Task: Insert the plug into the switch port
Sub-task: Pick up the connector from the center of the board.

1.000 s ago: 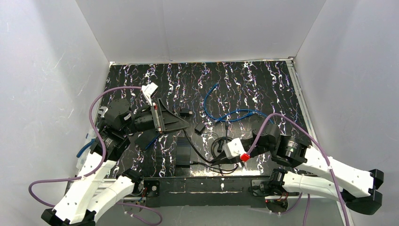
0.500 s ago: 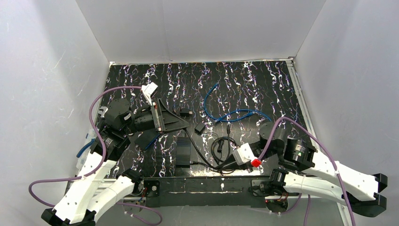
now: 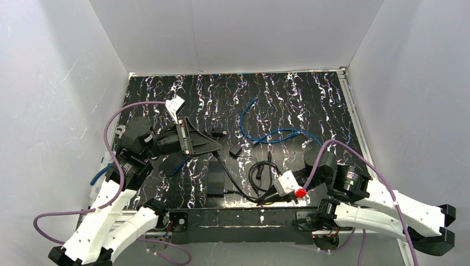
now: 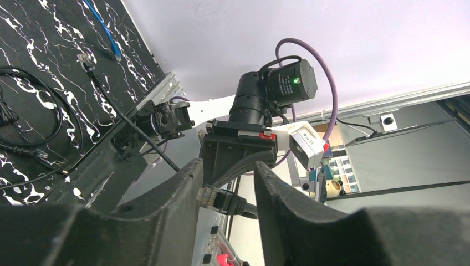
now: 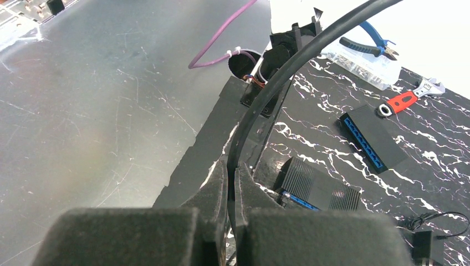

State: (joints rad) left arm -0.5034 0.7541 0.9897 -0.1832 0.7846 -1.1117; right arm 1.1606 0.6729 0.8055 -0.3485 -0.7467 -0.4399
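My table (image 3: 310, 100) is black, marbled with white streaks, and the walls (image 3: 233, 33) round it are plain pale grey. A bright blue cable (image 3: 260, 134) lies towards the far side. The black cable (image 5: 260, 105) is matt. The switch (image 5: 318, 191) is black with a ribbed top and blue ports, and a flat black block (image 5: 371, 145) shows a blue row too. The plug (image 4: 209, 195) is clear with a black boot. My left gripper (image 4: 227, 169) and right gripper (image 5: 231, 172) are black. My left arm (image 3: 105, 221) and right arm (image 3: 404, 208) are white, with purple leads (image 3: 119, 119). By the left edge, a wrench (image 5: 402, 102) has a red handle and the pliers (image 5: 371, 36) have blue ones.
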